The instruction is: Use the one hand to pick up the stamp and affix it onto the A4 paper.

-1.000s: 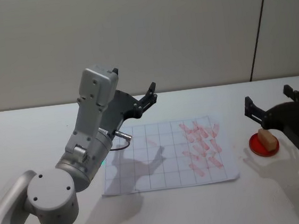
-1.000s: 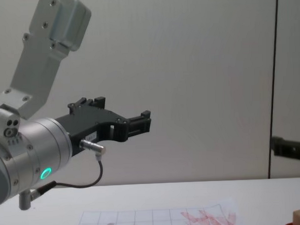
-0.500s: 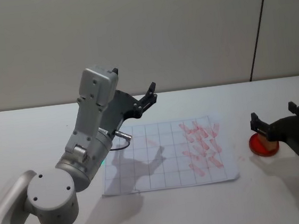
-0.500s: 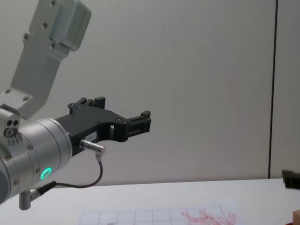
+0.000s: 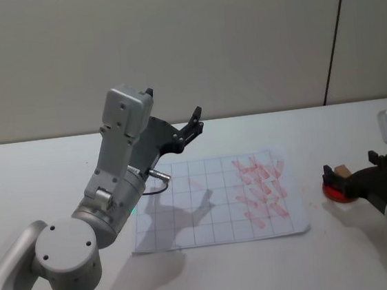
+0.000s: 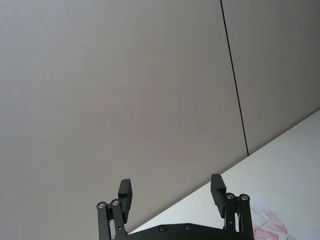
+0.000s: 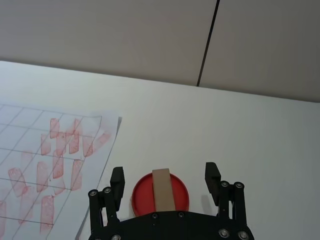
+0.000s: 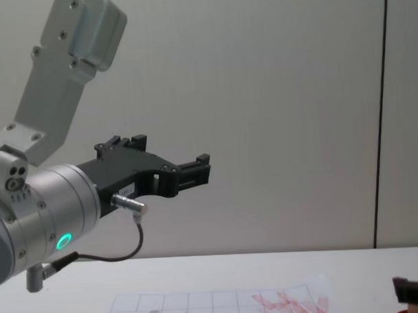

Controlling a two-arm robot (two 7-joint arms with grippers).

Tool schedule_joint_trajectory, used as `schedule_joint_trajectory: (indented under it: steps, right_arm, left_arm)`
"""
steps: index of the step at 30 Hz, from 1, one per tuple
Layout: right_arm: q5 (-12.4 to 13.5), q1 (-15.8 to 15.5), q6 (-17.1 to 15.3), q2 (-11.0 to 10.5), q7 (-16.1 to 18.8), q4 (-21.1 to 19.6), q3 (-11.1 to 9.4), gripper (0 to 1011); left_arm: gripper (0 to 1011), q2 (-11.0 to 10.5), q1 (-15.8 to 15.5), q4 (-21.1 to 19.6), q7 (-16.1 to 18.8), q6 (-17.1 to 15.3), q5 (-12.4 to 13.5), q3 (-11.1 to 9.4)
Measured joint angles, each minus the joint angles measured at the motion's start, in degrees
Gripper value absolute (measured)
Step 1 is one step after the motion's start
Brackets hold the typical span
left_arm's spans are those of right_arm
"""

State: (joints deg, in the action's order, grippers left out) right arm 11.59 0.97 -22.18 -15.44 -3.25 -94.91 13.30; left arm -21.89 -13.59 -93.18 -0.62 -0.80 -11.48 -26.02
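The stamp [image 7: 164, 192] is a light-brown wooden block lying on a round red ink pad [image 7: 143, 194] to the right of the A4 paper [image 5: 207, 213]. The paper is white with grey grid lines and red marks on its right half [image 7: 55, 150]. My right gripper [image 5: 351, 168] is open and low over the pad. In the right wrist view its fingers [image 7: 117, 176] stand on either side of the stamp, apart from it. The stamp's top end [image 5: 343, 169] shows between them in the head view. My left gripper [image 5: 195, 120] is open and held still, high above the paper's far-left part.
The left arm's silver body [image 5: 117, 174] and its dangling cable [image 8: 120, 254] hang over the left side of the paper. The white table [image 5: 276, 268] runs wide in front of and beyond the sheet. A pale wall [image 6: 150, 75] stands behind the table.
My right gripper has dropped down and drawn back toward me, so that its open fingers now flank the stamp on the red pad. The left arm has not moved.
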Motion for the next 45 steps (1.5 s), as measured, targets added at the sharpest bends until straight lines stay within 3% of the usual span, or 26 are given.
schedule_joint_trajectory:
  steps: [8,26,29,45]
  right_arm:
    - [-0.8,0.3,-1.1,0.2,0.4,1.8,0.0,855]
    - [-2.0,0.7,-0.3,0.6,1.7,4.1,-0.2,265]
    - [-2.0,0.8,0.0,0.7,1.9,4.3,-0.3,223]
    - [-1.6,0.9,1.8,1.2,3.1,3.9,-0.5,223]
  left_arm:
    - [1001,0.0,0.0,0.0,0.0,0.0,0.0,0.0]
    - [1001,0.0,0.0,0.0,0.0,0.0,0.0,0.0]
    - [1001,0.0,0.0,0.0,0.0,0.0,0.0,0.0]
    - [1001,0.0,0.0,0.0,0.0,0.0,0.0,0.0]
